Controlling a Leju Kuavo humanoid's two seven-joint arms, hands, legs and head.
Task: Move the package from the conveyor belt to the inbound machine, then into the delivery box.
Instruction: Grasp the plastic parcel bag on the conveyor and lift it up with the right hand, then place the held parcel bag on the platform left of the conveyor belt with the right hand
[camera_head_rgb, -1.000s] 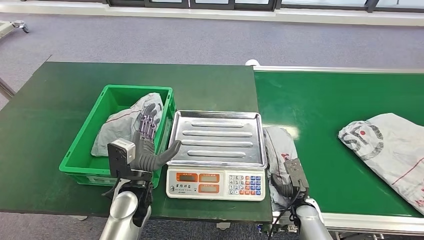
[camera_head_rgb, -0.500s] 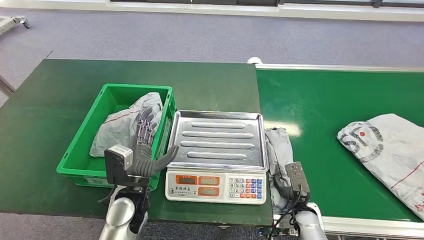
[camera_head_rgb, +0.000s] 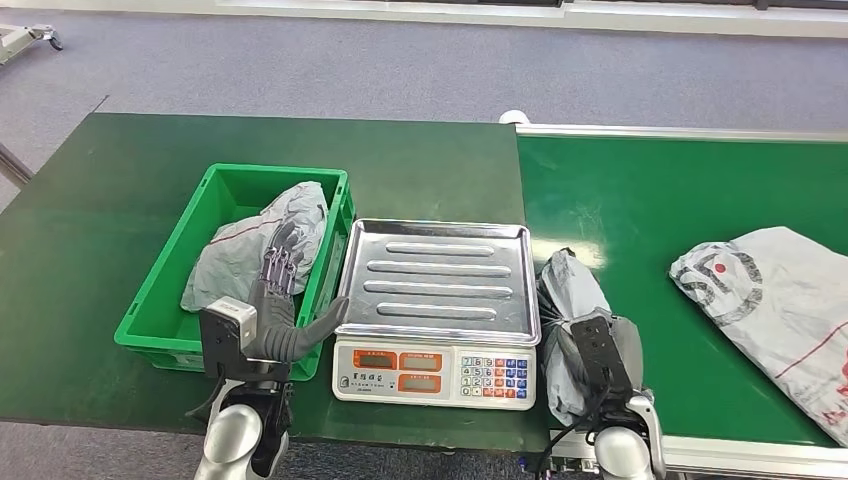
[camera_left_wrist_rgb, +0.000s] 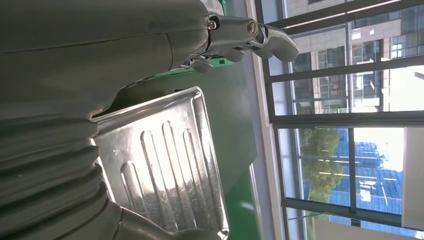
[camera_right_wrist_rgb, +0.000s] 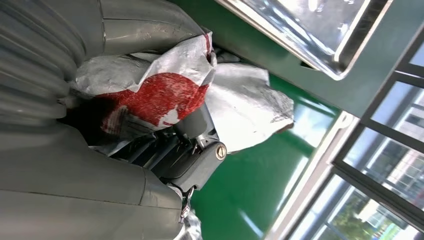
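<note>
The right hand (camera_head_rgb: 598, 362) grips a grey package (camera_head_rgb: 572, 300) at the conveyor belt's (camera_head_rgb: 680, 200) near edge, just beside the scale (camera_head_rgb: 435, 305), whose steel tray is bare. The left hand (camera_head_rgb: 283, 300) hovers with its fingers spread, holding nothing, over the green box (camera_head_rgb: 165, 290), where another grey bag (camera_head_rgb: 250, 245) lies. Further right on the belt lies a third bag (camera_head_rgb: 775, 300). Beyond is grey floor.

Right robot hand (camera_head_rgb: 590, 345) lifted pkg (camera_head_rgb: 565, 300) up off belt (camera_head_rgb: 680, 200).

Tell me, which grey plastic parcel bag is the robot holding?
The crumpled grey plastic parcel bag right of the scale, gripped by the right hand. Another lies in the green crate; a third lies flat, further along the belt.
</note>
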